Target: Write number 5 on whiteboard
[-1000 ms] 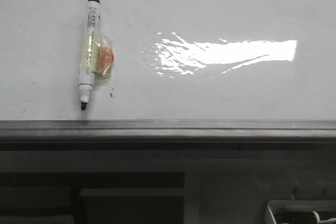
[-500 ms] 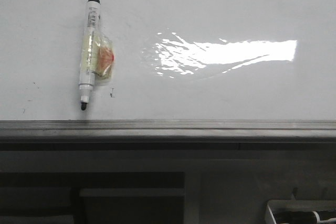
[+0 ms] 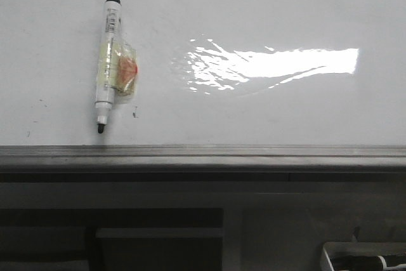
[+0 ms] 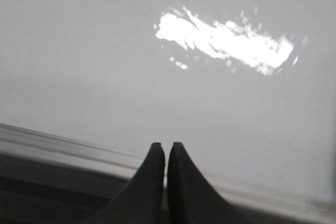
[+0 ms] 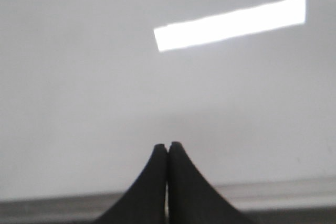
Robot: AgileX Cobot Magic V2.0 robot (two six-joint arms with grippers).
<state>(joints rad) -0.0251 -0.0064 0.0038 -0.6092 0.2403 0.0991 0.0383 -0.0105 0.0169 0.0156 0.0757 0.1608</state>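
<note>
The large glossy white whiteboard lay flat, filling the front view, with a bright glare patch near its middle and a grey metal strip along its near edge. No number 5 was drawn on it; only a few tiny dark specks showed, so the task had not started. A white-barrelled marker with black tip and black end cap lay on the board toward the left, tip pointing at the near edge, with a clear crinkled wrap with an orange patch taped or stuck against its barrel. Risk, as a judgement: the wrap makes the barrel uneven, so a grasp there could slip or tilt the pen, and a tilted tip would skip or smear strokes. The glare could hide thin lines from the cameras. The marker sat close to the metal strip, so a clumsy approach could nudge it off the board. The left hand was squeezed nearly together, a thin slit between its dark fingers, holding nothing, hovering over the near edge strip and aimed across the board. The right hand was pressed fully together, empty, likewise over the near edge. Neither hand appeared in the front view, and neither was near the marker.
</note>
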